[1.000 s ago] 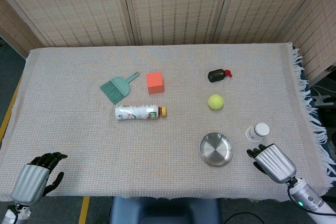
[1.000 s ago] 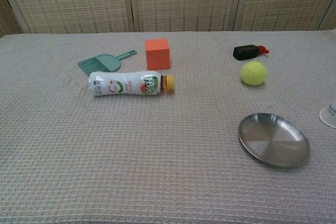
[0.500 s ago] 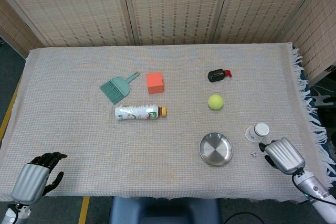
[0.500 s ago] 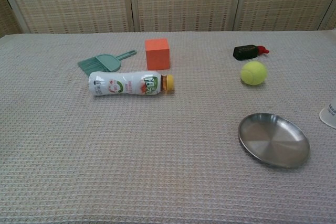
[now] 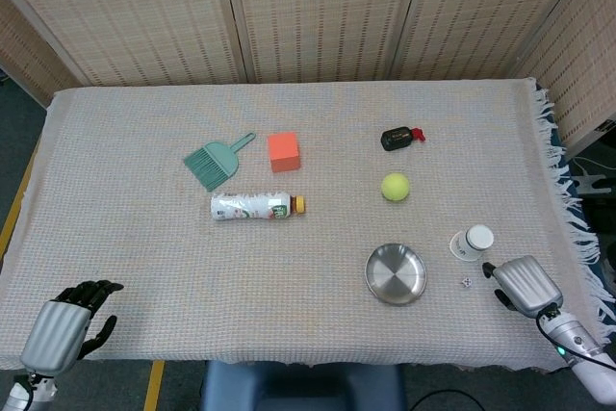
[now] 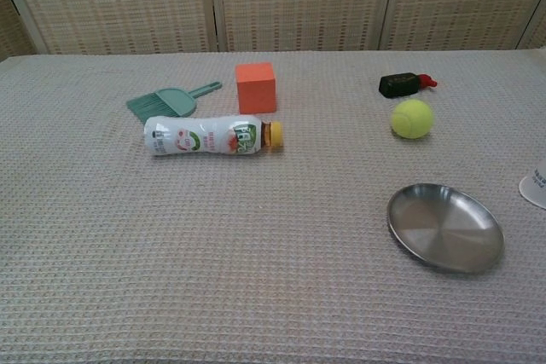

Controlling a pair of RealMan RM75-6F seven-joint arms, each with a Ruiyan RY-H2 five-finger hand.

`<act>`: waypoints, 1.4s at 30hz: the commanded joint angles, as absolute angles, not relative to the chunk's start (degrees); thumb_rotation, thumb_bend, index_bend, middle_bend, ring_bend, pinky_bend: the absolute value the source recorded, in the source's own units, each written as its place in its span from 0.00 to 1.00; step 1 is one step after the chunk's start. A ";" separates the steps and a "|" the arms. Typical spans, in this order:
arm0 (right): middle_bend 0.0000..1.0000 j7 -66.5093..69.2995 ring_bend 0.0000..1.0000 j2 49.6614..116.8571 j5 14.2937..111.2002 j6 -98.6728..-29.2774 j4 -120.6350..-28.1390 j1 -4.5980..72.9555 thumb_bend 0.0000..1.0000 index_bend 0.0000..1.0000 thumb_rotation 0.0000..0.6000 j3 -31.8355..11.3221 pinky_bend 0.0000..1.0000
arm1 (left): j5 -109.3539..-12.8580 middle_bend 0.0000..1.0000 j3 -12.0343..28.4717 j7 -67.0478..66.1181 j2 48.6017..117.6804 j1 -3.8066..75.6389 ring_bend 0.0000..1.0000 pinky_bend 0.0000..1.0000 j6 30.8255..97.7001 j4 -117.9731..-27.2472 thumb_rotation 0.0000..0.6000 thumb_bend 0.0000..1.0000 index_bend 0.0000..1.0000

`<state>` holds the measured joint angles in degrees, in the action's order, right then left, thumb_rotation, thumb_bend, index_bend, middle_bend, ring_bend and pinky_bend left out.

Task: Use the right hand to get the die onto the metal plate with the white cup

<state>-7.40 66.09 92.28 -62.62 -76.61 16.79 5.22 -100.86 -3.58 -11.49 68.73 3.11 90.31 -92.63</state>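
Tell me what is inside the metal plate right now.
Nothing shows inside the metal plate; both views show only its bare, shiny bowl. The die lies on the cloth to its right, beside the right hand. The white cup stands apart; its inside cannot be seen.

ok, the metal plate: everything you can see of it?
The metal plate is round, shallow and silvery, likely steel, with a raised rim and a dished, empty centre that reflects light. It lies flat and upright on the woven cloth near the table's front right. Nothing touches it: the die sits apart on the cloth to its right, the white cup beyond that, the tennis ball behind it.
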 commanded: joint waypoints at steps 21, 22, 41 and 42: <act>0.73 -0.85 0.69 72.17 93.07 -61.28 -67.65 18.09 0.22 0.42 1.00 6.39 0.98 | -100.94 0.35 -3.65 -11.52 68.67 3.04 0.32 0.49 90.34 -92.70 1.00 0.36 0.30; 0.73 -0.56 0.69 72.38 93.19 -61.36 -67.40 18.16 0.22 0.42 1.00 6.41 0.98 | -100.95 0.35 -3.67 -11.54 68.67 3.04 0.32 0.49 90.33 -92.70 1.00 0.36 0.30; 0.73 4.01 0.69 75.97 94.69 -62.39 -62.42 19.29 0.22 0.42 1.00 6.98 0.98 | -101.10 0.36 -3.75 -11.58 68.58 3.01 0.33 0.49 90.31 -92.78 1.00 0.36 0.30; 0.73 4.27 0.69 76.14 94.76 -62.42 -62.12 19.33 0.22 0.42 1.00 7.06 0.98 | -101.09 0.36 -3.78 -11.58 68.58 3.02 0.33 0.49 90.25 -92.77 1.00 0.36 0.30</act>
